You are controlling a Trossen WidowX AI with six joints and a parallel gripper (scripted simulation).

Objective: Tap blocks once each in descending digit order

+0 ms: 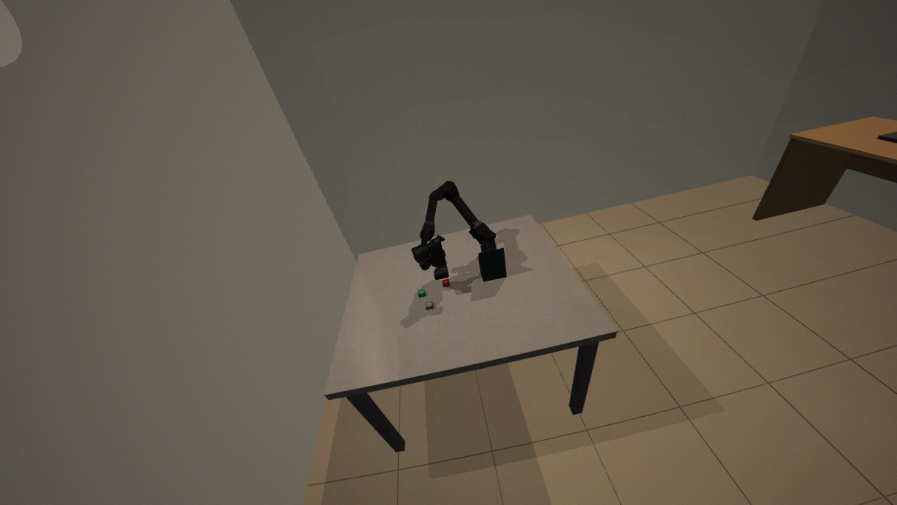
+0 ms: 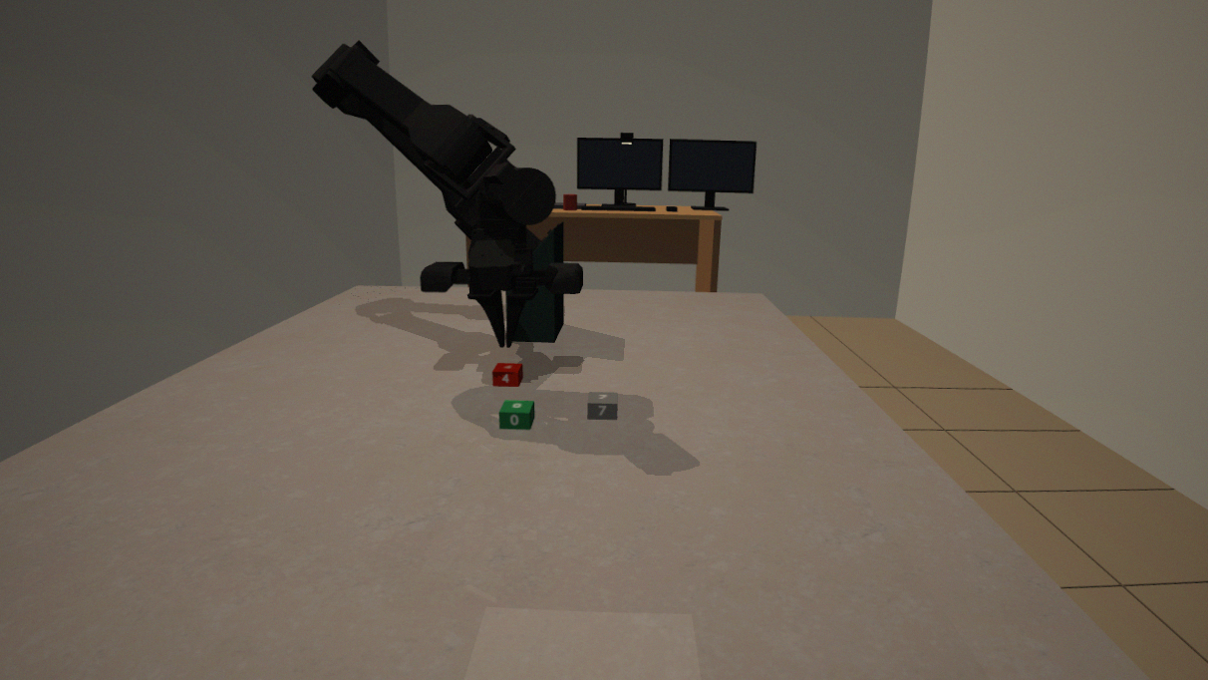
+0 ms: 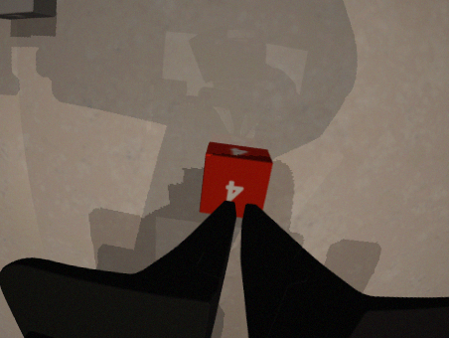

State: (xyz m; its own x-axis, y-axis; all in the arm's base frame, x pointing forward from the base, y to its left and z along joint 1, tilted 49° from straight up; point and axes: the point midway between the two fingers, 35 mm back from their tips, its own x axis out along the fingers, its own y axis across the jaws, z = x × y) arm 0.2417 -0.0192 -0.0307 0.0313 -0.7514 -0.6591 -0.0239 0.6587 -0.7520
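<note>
— How is the pincer held?

— It is seen closed, nothing gripped, its tips pressed nearly together. It is hung above the red block, tips pointed down, a gap left between tips and block in the exterior view.

— Where are the blocks found?

— All three are set on the bench. The red block is marked 4. The green block, marked 0, is placed just in front of it, and the grey block, marked 7, is placed near, to the green one's right in the exterior view.
</note>
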